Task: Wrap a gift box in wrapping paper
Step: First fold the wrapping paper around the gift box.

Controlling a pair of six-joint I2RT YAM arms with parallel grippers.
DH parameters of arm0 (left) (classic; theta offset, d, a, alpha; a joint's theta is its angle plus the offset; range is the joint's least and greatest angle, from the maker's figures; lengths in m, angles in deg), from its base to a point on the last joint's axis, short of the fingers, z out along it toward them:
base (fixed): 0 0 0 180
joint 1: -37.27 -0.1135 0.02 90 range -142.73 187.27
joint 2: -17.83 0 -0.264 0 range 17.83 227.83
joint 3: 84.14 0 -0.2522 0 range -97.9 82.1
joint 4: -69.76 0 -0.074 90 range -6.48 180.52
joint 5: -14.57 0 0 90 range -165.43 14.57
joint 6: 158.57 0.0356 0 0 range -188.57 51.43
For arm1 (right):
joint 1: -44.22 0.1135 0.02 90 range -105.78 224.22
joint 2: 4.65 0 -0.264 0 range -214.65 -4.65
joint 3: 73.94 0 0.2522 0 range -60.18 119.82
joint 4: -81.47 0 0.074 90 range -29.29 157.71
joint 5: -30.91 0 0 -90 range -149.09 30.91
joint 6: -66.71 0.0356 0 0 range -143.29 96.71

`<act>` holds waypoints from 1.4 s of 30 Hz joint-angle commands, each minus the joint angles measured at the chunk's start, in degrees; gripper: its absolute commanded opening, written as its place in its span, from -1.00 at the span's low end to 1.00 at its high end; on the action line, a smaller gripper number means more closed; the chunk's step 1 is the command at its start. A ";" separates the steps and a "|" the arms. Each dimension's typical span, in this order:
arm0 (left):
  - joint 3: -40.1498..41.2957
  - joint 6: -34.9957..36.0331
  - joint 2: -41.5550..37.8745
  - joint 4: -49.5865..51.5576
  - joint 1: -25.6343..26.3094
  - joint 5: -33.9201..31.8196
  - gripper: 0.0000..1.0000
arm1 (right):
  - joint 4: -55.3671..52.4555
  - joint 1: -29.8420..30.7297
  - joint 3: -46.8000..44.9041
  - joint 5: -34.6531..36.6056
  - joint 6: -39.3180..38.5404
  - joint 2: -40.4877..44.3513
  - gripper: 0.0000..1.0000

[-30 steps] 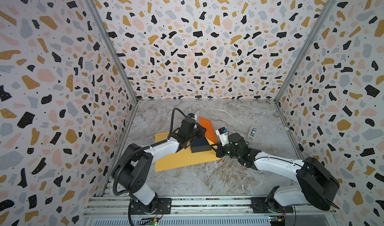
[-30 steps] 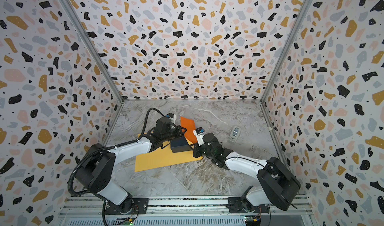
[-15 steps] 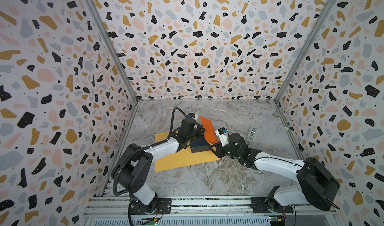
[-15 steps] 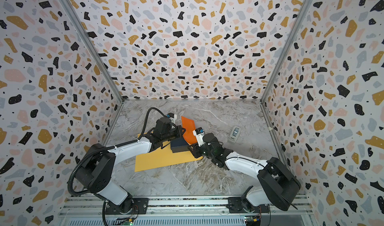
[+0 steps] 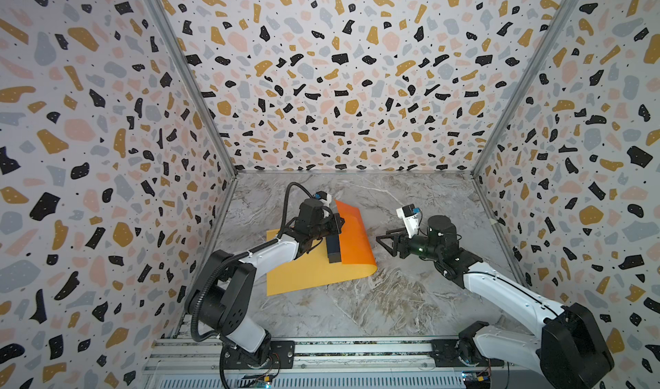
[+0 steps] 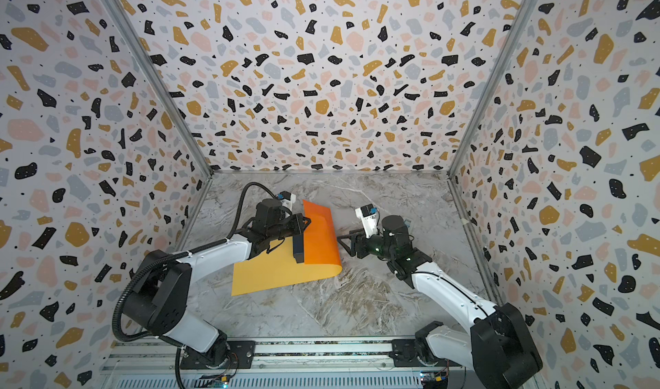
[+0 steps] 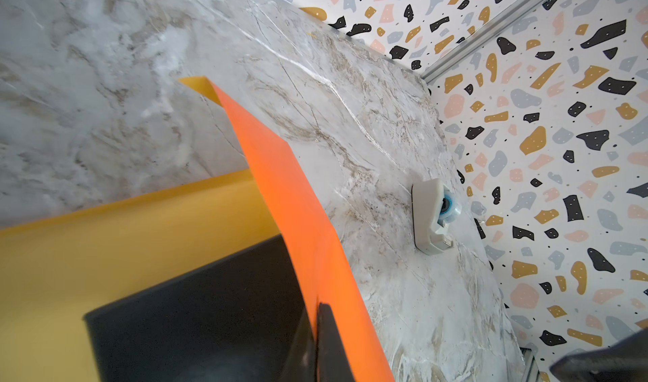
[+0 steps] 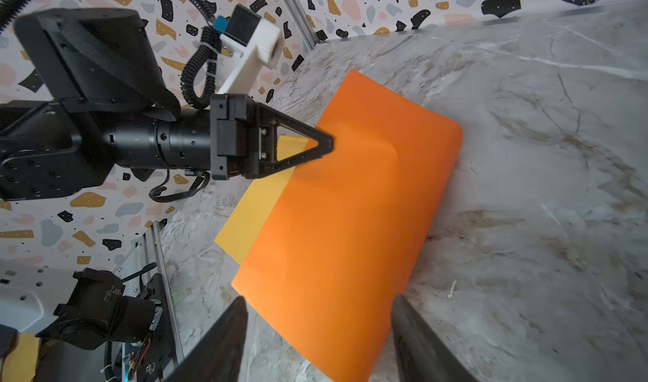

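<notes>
At the gift box [image 5: 334, 249], the outstretched left gripper [image 5: 340, 223] pinches the wrapping paper [image 5: 355, 240] — the right gripper [image 5: 383, 243] is spread, apart.

2 white arms [image 5: 271, 253], black triangular hands [image 8: 328, 144].

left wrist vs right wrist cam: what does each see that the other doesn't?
Left wrist only: the gift box on the yellow face of the wrapping paper, and what looks like a white tape dispenser on the table. Right wrist only: the left gripper seen whole, shut on the paper's edge, and the right gripper with two spread fingers, empty; the flap hides the box there. Both: the paper's orange flap raised over its yellow face, and the marble table.
</notes>
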 commanded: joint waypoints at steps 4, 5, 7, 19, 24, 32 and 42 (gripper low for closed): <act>2.57 3.35 -2.14 0.14 -2.47 2.28 -1.00 | -2.15 -0.39 4.11 -0.13 2.47 -4.50 0.55; 2.77 3.49 -2.24 0.19 -2.68 2.59 -1.00 | -2.54 -0.35 4.82 0.60 2.79 -5.48 0.59; 3.29 3.62 -2.58 -0.07 -3.15 3.02 -1.00 | -2.96 -0.20 5.99 1.86 3.32 -7.60 0.67; 5.76 3.85 -3.22 -1.09 -5.21 4.76 -1.00 | -5.77 2.52 15.44 3.26 3.97 -22.59 0.96; 6.40 4.04 -3.12 -1.29 -5.76 5.19 -1.00 | -6.54 4.00 19.10 3.21 3.70 -27.12 0.98; 6.86 4.37 -3.27 -1.35 -6.51 5.61 -1.00 | -6.88 4.99 21.95 2.94 4.13 -31.37 0.99; 7.30 4.43 -3.27 -1.15 -7.25 6.11 -1.00 | -8.00 5.92 25.36 3.30 3.90 -35.12 0.99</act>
